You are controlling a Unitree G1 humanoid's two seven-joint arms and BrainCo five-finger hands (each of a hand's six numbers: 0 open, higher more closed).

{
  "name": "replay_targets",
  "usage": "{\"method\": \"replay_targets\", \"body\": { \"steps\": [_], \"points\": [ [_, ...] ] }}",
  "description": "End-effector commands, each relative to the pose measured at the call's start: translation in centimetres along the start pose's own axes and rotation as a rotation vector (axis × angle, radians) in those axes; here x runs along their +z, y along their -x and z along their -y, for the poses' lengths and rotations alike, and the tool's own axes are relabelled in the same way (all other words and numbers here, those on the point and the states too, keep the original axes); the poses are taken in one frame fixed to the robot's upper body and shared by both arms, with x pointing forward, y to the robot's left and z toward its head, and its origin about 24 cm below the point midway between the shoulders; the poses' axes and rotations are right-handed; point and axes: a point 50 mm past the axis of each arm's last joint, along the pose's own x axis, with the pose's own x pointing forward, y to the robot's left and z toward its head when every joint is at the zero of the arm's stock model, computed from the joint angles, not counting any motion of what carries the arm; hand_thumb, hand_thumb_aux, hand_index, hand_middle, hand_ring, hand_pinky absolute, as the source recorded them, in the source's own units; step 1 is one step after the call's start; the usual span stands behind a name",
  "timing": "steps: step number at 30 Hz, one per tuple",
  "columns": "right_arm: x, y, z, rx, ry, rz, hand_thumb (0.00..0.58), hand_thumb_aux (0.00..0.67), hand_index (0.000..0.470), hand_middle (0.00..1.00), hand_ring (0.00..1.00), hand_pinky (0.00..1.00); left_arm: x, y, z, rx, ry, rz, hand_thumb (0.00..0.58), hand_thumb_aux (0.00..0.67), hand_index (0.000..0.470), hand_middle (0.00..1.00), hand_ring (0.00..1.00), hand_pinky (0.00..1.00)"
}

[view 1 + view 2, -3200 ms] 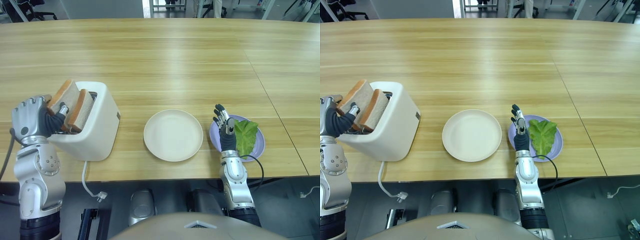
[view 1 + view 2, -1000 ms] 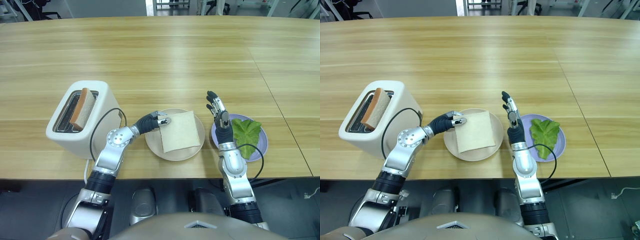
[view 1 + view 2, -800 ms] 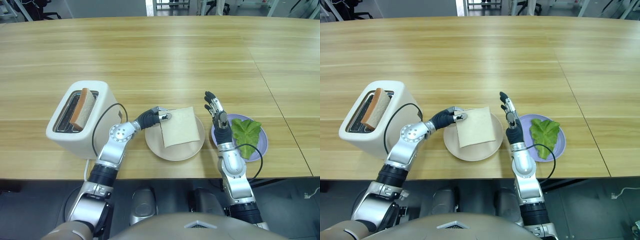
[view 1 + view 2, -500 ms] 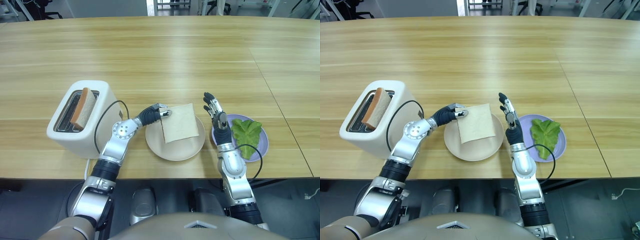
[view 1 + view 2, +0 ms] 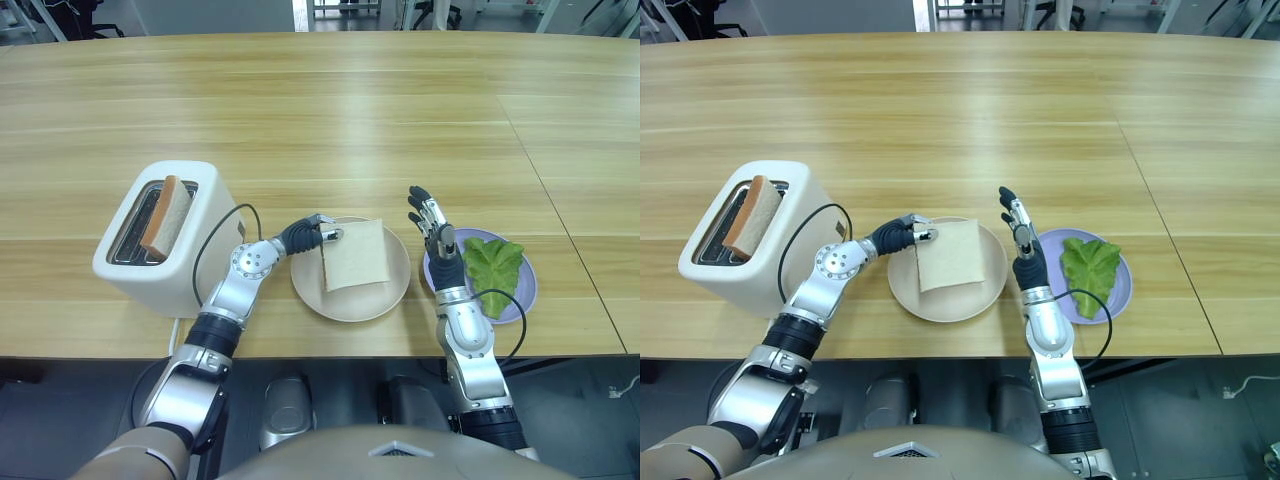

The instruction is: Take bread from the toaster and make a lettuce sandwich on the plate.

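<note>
A white toaster [image 5: 185,265] stands at the left with one bread slice [image 5: 165,214] upright in its slot. A second bread slice [image 5: 356,254] lies on the cream plate [image 5: 350,306] in the middle, resting toward its far side. My left hand [image 5: 306,235] is at the plate's left rim, its fingers shut on the slice's left corner. A green lettuce leaf [image 5: 491,266] lies on a small purple plate [image 5: 527,291] at the right. My right hand [image 5: 430,222] is held upright between the two plates, fingers straight and holding nothing.
The toaster's white cord [image 5: 172,338] hangs over the table's front edge [image 5: 320,350]. A seam [image 5: 530,160] in the wooden tabletop runs back past the purple plate. The wide far half of the table is bare wood.
My left hand carried one slice from the toaster to the cream plate. In the last second it lowered the slice toward the plate. My right hand rose slightly.
</note>
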Motion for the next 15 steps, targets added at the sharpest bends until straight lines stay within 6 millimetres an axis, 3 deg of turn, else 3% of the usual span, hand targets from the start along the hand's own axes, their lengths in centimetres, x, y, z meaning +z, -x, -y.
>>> {"method": "replay_targets", "body": {
  "steps": [1, 15],
  "points": [
    [0.0, 0.1, 0.2, -0.007, -0.005, -0.011, 0.0, 0.0, 0.0, 0.0, 0.0, 0.0, -0.2, -0.1, -0.3, 0.016, -0.061, -0.033, 0.0, 0.0, 0.0, 0.0, 0.0, 0.0],
    [-0.2, 0.0, 0.2, -0.001, -0.006, -0.016, 0.0, 0.0, 0.0, 0.0, 0.0, 0.0, 1.6, 1.1, -2.6, 0.186, -0.219, -0.002, 0.0, 0.0, 0.0, 0.0, 0.0, 0.0]
  ]
}}
